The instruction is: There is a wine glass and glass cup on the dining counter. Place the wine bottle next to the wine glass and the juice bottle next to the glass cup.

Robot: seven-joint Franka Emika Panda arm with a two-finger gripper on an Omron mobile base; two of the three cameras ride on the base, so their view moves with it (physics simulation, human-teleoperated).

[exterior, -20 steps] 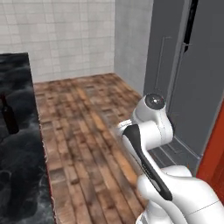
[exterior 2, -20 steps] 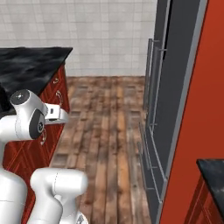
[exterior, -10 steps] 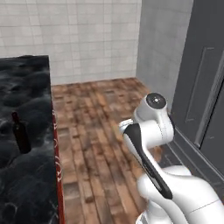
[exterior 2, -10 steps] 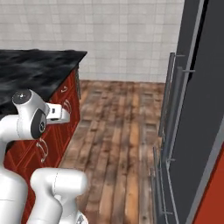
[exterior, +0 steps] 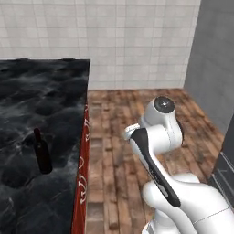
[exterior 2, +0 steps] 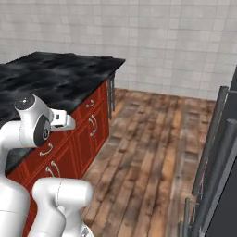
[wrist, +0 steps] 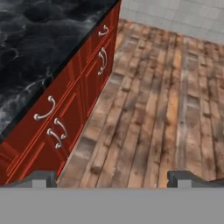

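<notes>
- Wine bottle (exterior: 42, 151): a slim, nearly black bottle with a dark red top, standing upright and alone on the black stone bench (exterior: 41, 96). It sits well in from the bench's long edge. Nothing grips it or touches it.
- Wine glass, glass cup, juice bottle: I can pick out none of them on the stretch of bench in sight, so where the bottle stands relative to the wine glass cannot be judged.
- Progress: by my reading, neither placing is done. The wine bottle stands untouched, and the whole job appears to be ahead.
- Hand (wrist: 112, 177): empty, fingers spread wide with only floor between the tips (wrist: 40, 177). It points down along the cabinet fronts toward the floor rather than at the bottle.
- Arm (exterior: 157, 137): folded close over its base, out on the floor side of the bench and well apart from the bottle.
- Bench edges: in the left base view the long edge drops straight to the red cabinet fronts (wrist: 65, 113), which carry curved metal handles. The far end stops short of the tiled wall, with a strip of floor between.
- Open room: the wooden plank floor (exterior 2: 152, 148) runs bare between the bench and the tall grey unit (exterior 2: 217, 152) with its vertical bar handles on the far side. This seems ample for the base to turn and close on the bench.
- Bench top around the bottle: bare stone on every side, so a sideways reach should foul nothing.
</notes>
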